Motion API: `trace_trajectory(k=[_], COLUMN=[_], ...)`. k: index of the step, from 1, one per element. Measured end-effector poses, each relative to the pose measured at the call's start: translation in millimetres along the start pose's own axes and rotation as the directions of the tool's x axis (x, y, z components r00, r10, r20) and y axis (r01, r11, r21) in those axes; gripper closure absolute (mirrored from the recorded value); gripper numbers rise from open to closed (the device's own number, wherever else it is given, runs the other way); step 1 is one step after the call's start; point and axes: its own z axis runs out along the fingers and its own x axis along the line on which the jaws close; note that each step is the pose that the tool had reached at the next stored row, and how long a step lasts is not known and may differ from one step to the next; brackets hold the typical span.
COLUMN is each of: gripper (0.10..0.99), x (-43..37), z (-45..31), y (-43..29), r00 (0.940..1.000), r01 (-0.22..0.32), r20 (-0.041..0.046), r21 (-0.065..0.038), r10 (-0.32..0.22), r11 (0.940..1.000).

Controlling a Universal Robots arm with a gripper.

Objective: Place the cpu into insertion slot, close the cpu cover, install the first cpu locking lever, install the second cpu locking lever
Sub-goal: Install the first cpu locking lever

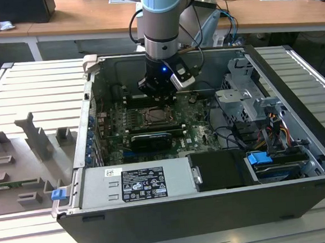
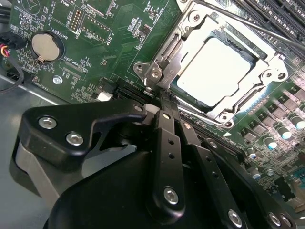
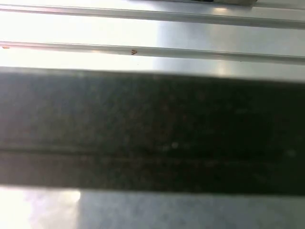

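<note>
The cpu (image 2: 219, 71) lies flat in its socket on the green motherboard (image 2: 95, 52), its pale metal top glaring under the light. The silvery cpu cover (image 2: 270, 71) is folded down around it, framing the chip in its window. My gripper (image 2: 164, 98) reaches to the socket's corner by the cover's hinge bracket (image 2: 159, 71), with its black fingers (image 2: 167, 143) pressed together and nothing visibly between them. A thin locking lever (image 2: 248, 23) runs along the socket's far side. In the exterior view the gripper (image 1: 159, 91) hangs just above the socket (image 1: 157, 117) inside the open computer case.
The case walls (image 1: 90, 133) surround the board. The power supply (image 1: 136, 182) sits along the near side and the drive cage (image 1: 244, 92) with cables at the exterior view's right. A coin battery (image 2: 46, 46) and memory slots (image 2: 281, 14) flank the socket. A grey fixture tray (image 1: 19, 161) lies outside the case.
</note>
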Motion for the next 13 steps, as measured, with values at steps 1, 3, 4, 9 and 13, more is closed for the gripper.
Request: trace_trajectory(k=[1,3,4,9,13], gripper=[0.98,0.98,0.98,0.98,0.98], x=[0.0,0.0,0.0,-0.1,-0.1], z=[-0.3,-0.6,-0.7,-1.8,-2.2], y=[0.0,0.0,0.0,0.1,0.1], r00=[1.0,1.0,1.0,1.0,1.0], r01=[0.0,0.0,0.0,0.0,0.0], r20=[-0.0002,-0.0001,0.0,-0.0001,-0.0001], r21=[0.0,0.0,0.0,0.0,0.002], r10=[0.0,0.0,0.0,0.0,0.0], r11=[1.0,1.0,1.0,1.0,1.0])
